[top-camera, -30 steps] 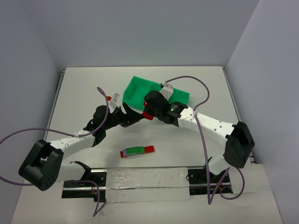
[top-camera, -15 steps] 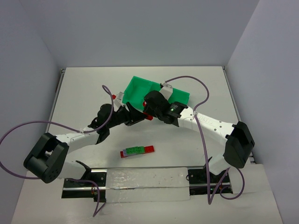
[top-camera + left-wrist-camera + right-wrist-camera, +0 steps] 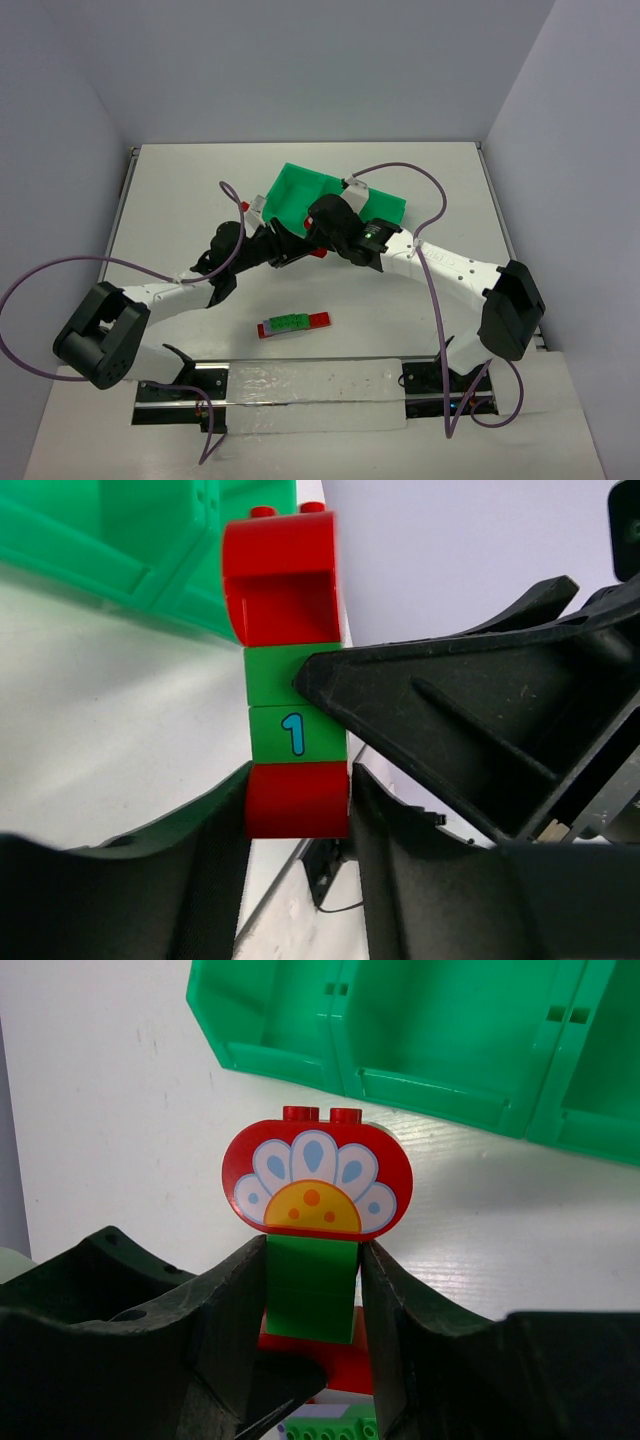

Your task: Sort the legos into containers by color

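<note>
Both arms are holding one short brick stack above the middle of the table, just beside the near wall of the green three-compartment tray. The right gripper is pinching the green brick under the red flower-printed brick, with a finger pressing on each side. The left gripper is clasping the plain red brick at the stack's other end, its fingers lying against both sides. A second stack, red, green and lavender-grey, is lying flat toward the table's near edge, well apart from the tray.
</note>
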